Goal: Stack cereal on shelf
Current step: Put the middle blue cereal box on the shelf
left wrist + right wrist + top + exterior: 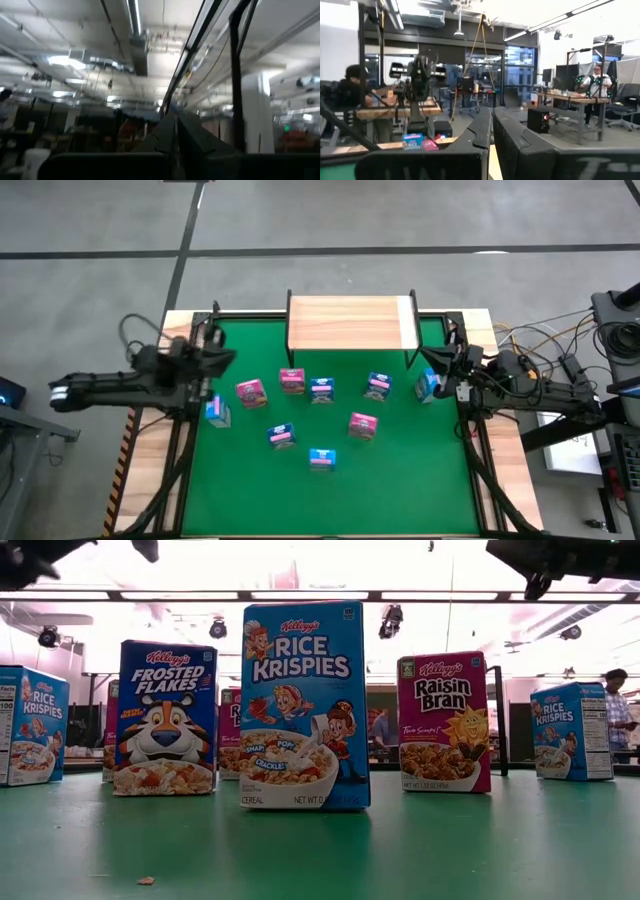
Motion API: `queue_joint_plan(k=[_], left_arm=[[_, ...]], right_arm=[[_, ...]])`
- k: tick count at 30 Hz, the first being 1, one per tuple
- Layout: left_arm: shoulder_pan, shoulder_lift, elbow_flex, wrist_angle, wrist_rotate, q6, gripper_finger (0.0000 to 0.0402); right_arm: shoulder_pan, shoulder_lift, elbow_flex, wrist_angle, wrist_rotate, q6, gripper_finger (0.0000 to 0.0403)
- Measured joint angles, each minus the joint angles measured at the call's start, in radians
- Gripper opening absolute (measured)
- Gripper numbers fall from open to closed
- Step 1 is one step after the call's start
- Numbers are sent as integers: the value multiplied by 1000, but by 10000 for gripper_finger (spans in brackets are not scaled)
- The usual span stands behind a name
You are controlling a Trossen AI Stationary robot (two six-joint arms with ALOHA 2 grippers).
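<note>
Nine cereal boxes (321, 389) on green table (400, 480) | shelf (350, 322) bare | both jaws closed, holding nothing

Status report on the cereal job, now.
Left gripper and right gripper shut, empty, left one moving, right one parked at table edge. Cereal boxes all on green table. Shelf bare. Nothing blocking.
</note>
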Motion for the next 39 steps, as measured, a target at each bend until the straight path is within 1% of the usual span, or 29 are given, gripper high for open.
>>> queue_joint_plan(k=[6,12,15,22,25,31,39], left_arm=[[0,256,215,-276,0,65,4],[0,482,408,-541,0,67,4],[-5,587,483,-689,0,76,3],[-20,781,629,-929,1,123,4],[-20,846,680,-995,1,126,4],[-26,944,753,-1055,1,166,3],[-26,1002,841,-1139,0,188,4]], right_arm=[[0,-4,-6,2,0,-14,9],[0,-3,-6,-2,0,-20,9],[0,-3,-6,-6,0,-19,9],[0,-3,-6,-17,0,-12,9],[0,-3,-6,-17,0,-12,9],[0,-3,-6,-17,0,-12,9],[0,-3,-6,-17,0,-12,9]])
